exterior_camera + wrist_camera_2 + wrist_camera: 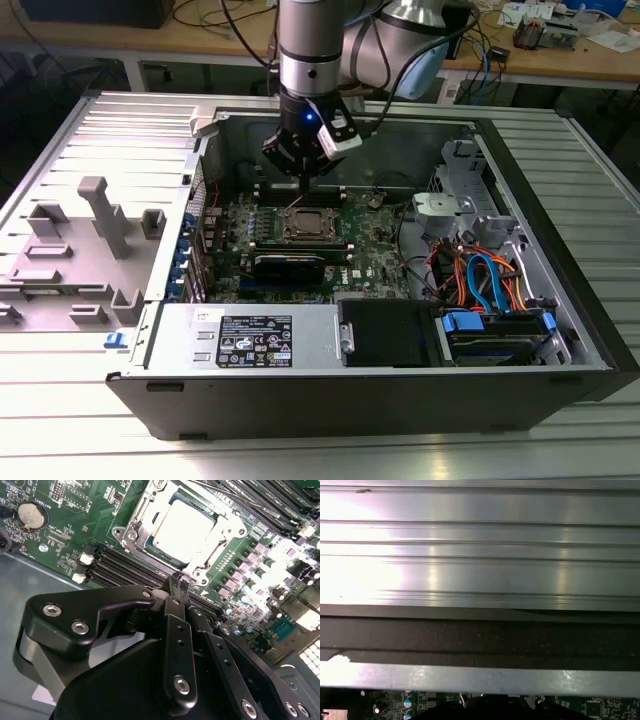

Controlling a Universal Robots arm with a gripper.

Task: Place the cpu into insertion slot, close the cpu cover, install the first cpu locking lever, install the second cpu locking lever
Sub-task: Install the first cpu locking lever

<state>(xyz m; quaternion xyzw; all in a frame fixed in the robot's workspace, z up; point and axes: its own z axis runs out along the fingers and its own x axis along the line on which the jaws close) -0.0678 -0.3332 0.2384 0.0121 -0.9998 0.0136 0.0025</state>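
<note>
1. The work surface is a ribbed aluminium table (560, 430) of long extruded slats. An open black computer case (300, 405) lies on it, side panel off.
2. On the exterior view's left, grey plastic fixtures (95, 225) stand on a slatted metal plate beside the case.
3. Behind the case a wooden bench (600, 62) runs across the room, carrying loose cables and small items.
4. Inside the case a green motherboard (375, 245) lies flat. On the exterior view's right sit a metal drive cage (470, 215) and a bundle of orange and blue cables (485, 280). A silver-grey power supply (385, 335) lies along the near wall.
5. The insertion slot (305, 225) sits near the middle of the board, with long black memory slots (117, 567) beside it.
6. The cpu (185, 530) lies in the slot, its pale metal top facing up. The cpu cover (145, 515) lies flat around it, framing the chip.
7. The gripper (302, 178) hangs just above the board at the far edge of the socket in the exterior view. In the second wrist view its black fingers (175, 592) are drawn together to a narrow tip at the socket's corner, clenched, with nothing seen between them.
8. Whether the tip touches a locking lever cannot be told.
9. The first wrist view shows the slatted table top and the case's dark wall (480, 635), with a strip of the board below it.
</note>
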